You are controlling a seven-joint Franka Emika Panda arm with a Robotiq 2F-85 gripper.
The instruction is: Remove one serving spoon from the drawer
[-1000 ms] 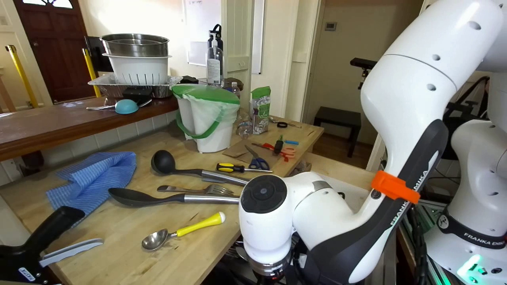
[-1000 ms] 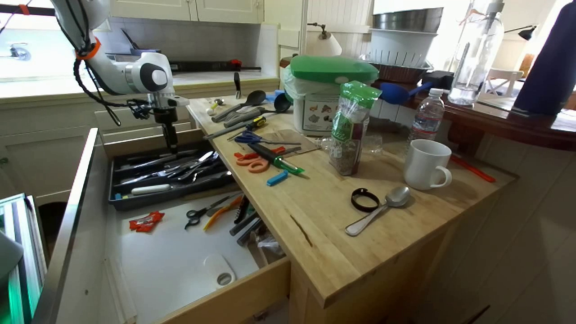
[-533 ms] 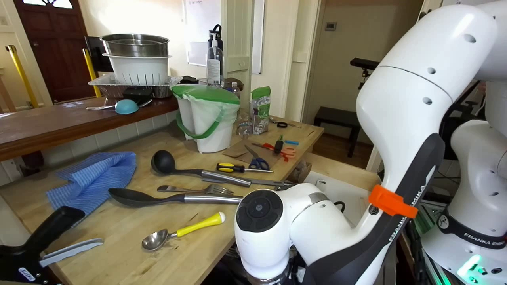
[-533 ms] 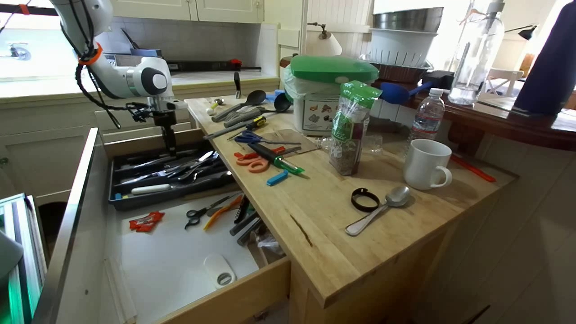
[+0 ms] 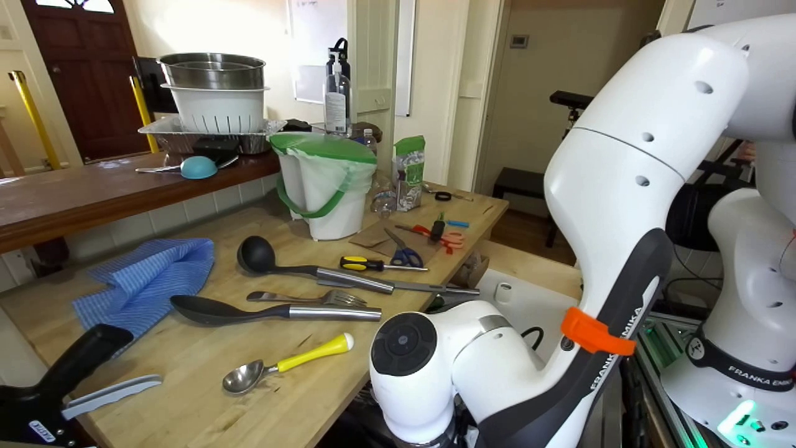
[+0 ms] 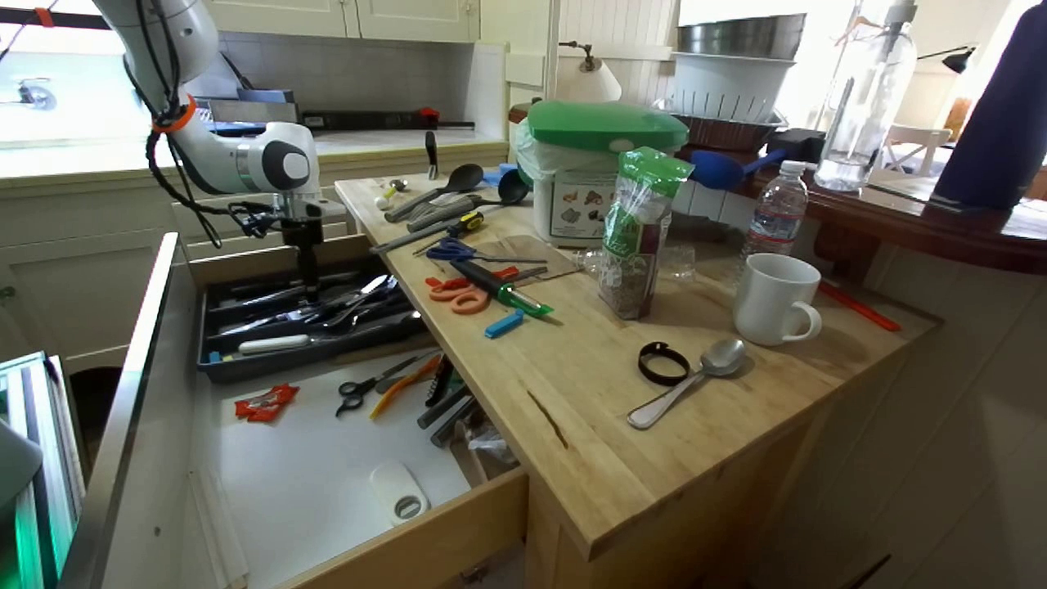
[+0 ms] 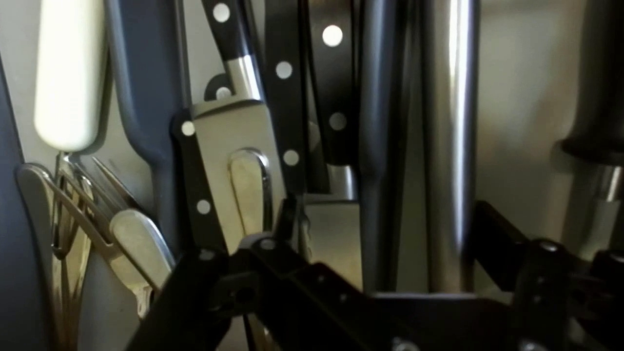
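Observation:
The drawer stands open, with a dark utensil tray at its far end. My gripper points down among the utensils in the tray; in an exterior view it also shows. Its fingers are apart in the wrist view. Between them lie a long black handle, a silver tubular handle and part of a metal blade. The right finger is close beside the silver handle; contact is unclear. I cannot tell which piece is the serving spoon; no broad oval black head shows clearly in the tray.
Beside the gripper lie riveted black knife handles, a white handle and forks. The wooden counter overhangs the drawer. On it are a black spoon with a silver handle, a black ladle and a yellow-handled spoon.
The arm has come down, and the gripper has gone lower into the utensil tray. The drawer and the things on the counter have not moved.

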